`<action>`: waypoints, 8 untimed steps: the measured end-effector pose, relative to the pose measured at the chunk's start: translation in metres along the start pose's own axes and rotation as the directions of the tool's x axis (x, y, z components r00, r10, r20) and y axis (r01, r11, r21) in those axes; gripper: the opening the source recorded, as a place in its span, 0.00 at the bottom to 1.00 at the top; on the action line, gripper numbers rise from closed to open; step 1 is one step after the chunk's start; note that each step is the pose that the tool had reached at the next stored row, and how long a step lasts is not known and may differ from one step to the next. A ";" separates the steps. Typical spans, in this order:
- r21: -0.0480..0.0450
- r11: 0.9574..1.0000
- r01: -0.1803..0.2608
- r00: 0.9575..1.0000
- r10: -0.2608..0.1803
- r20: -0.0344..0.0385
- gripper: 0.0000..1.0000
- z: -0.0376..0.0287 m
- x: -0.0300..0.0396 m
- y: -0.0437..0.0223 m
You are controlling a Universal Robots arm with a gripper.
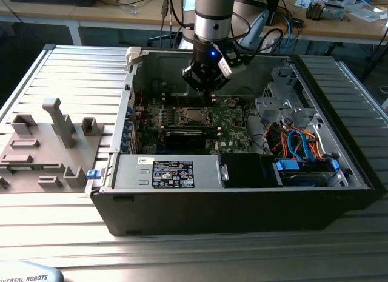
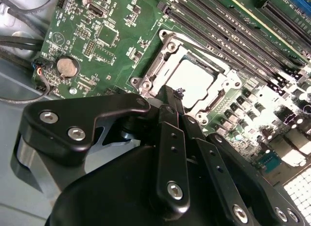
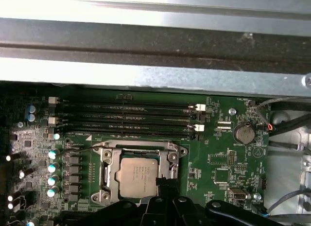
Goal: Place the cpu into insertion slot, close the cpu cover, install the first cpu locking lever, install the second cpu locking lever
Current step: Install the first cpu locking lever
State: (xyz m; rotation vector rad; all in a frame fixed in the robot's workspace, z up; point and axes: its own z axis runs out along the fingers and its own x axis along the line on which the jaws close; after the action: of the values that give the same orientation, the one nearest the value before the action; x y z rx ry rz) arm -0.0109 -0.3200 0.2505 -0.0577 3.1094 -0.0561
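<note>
Exterior view: the gripper [image 1: 210, 95] hangs inside the open computer case [image 1: 242, 197], low over the green motherboard [image 1: 233, 127], just behind the socket area. In both wrist views the cpu [image 3: 139, 176] lies flat in the insertion slot [image 3: 108, 153], its dull silver top showing through the window of the cpu cover [image 3: 138, 149], which appears to lie down around it; whether either locking lever is latched cannot be told. In the second wrist view the fingertips [image 2: 171, 97] are drawn together and empty, poised at the socket's edge, touching or just above the frame, a posture that suits pushing a thin part rather than carrying. Room is tight: memory slots [image 3: 126, 116] run just beside the socket on one side, capacitors [image 3: 52, 167] near another, with the case wall beyond.
</note>
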 end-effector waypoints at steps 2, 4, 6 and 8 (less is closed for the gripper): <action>0.000 1.000 0.000 1.000 0.000 0.000 0.11 0.0001 -0.0001 0.0000; 0.000 1.000 0.000 1.000 0.000 0.000 0.11 0.0001 -0.0001 0.0001; 0.000 1.000 0.000 1.000 0.000 0.000 0.11 0.0001 0.0001 0.0000; 0.000 1.000 -0.002 1.000 0.002 0.000 0.11 0.0001 0.0010 0.0001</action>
State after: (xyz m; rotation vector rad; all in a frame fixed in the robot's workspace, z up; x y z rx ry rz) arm -0.0119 -0.3200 0.2504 -0.0548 3.1095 -0.0558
